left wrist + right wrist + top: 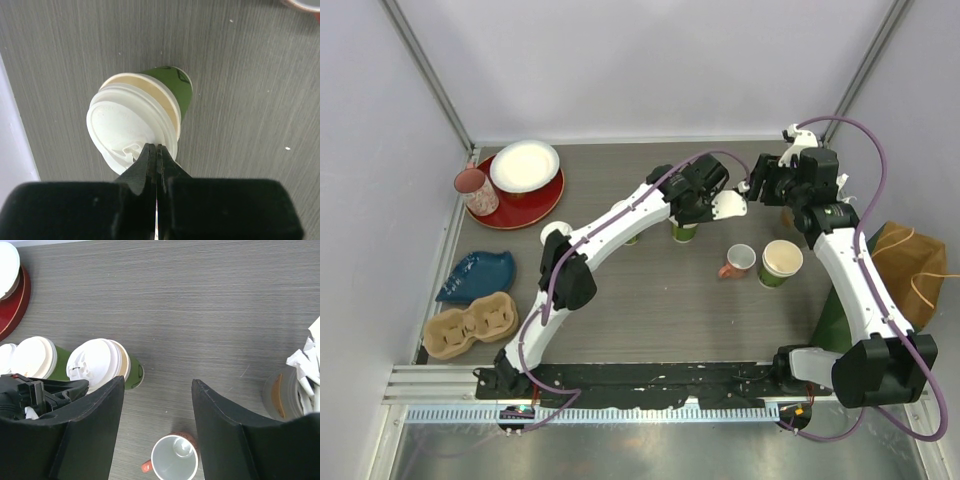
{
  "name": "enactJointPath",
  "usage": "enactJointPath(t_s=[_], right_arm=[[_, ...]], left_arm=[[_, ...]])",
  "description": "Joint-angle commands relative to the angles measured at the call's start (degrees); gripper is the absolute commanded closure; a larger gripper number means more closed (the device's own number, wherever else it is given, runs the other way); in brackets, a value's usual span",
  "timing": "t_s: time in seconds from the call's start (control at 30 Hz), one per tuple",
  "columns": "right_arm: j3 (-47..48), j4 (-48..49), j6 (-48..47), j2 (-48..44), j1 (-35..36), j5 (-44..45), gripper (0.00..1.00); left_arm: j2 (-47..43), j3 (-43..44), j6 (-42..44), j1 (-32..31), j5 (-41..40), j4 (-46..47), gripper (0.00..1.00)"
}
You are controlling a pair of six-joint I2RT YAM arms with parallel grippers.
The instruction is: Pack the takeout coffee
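Note:
A green paper cup (179,89) stands mid-table, also seen in the top view (683,232). My left gripper (157,147) is shut on the edge of its white lid (127,127). The lid sits askew over the cup's mouth, with the cream rim showing on one side. In the top view the left gripper (713,203) holds the lid (729,205). A second lidded green cup (35,357) stands just left of the first cup (134,376). My right gripper (157,382) is open and empty, hovering just right of the cups (763,185).
A small pink-handled mug (738,260) and a lidless green cup (781,262) stand right of centre. A cardboard cup carrier (470,325) lies near left, by a blue dish (475,275). A red plate (535,205) with a white bowl is far left. A brown paper bag (910,260) stands at right.

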Motion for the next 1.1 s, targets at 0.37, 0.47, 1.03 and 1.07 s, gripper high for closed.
enactJointPath(t_s=[0.37,0.47,1.03,1.07], right_arm=[[0.27,0.98,-1.03,-2.94,0.17,-1.63,0.38],[0.18,0.8,-1.03,-2.76,0.25,-1.89,0.38],[0.27,0.8,-1.3,-2.5,0.17,-2.42,0.38],[0.35,0.72,-1.3,-2.5,0.16,-2.42,0.38]], left_arm=[[2.94,3.58,-0.69,-1.63,0.37,2.65,1.0],[3.65,3.58,-0.43,-1.63,-0.07,3.18,1.0],[0.66,1.74,0.53,-4.43,-1.38,4.41,1.0],[0.75,1.82,0.97,-4.61,-1.91,4.5,1.0]])
